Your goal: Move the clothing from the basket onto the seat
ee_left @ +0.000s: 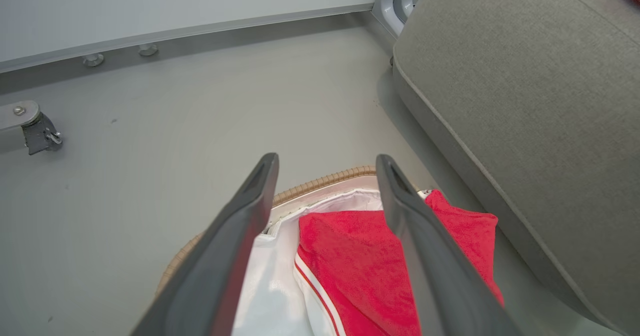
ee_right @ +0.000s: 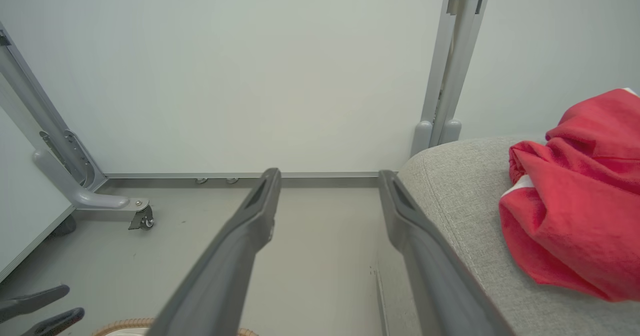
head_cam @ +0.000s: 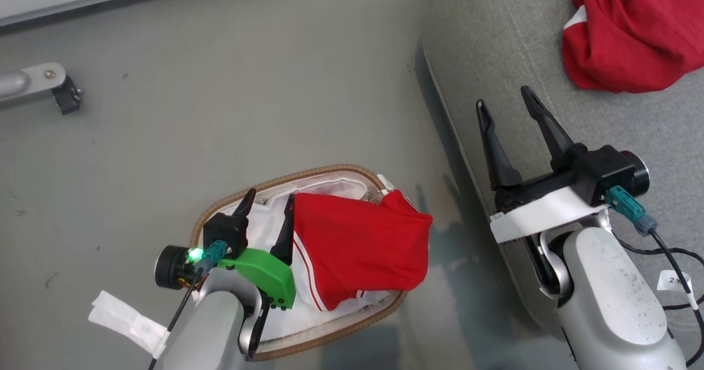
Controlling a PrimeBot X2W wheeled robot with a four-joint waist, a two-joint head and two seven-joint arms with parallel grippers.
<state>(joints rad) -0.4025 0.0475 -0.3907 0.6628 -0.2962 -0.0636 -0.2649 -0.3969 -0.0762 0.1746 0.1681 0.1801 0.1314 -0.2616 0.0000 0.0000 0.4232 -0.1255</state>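
Now my left gripper (head_cam: pixel 270 195) hangs with its fingers spread wide and empty, just above the left part of the basket (head_cam: pixel 308 173). Its tips are beside the red shorts (head_cam: pixel 357 249), which spill over the basket's right rim. My right gripper (head_cam: pixel 502 96) is just as wide and holds nothing, poised over the edge of the seat (head_cam: pixel 495 40). Farther along the seat lies the red jersey (head_cam: pixel 627 34). I judge the job half done: one garment delivered, the shorts left to lift across.
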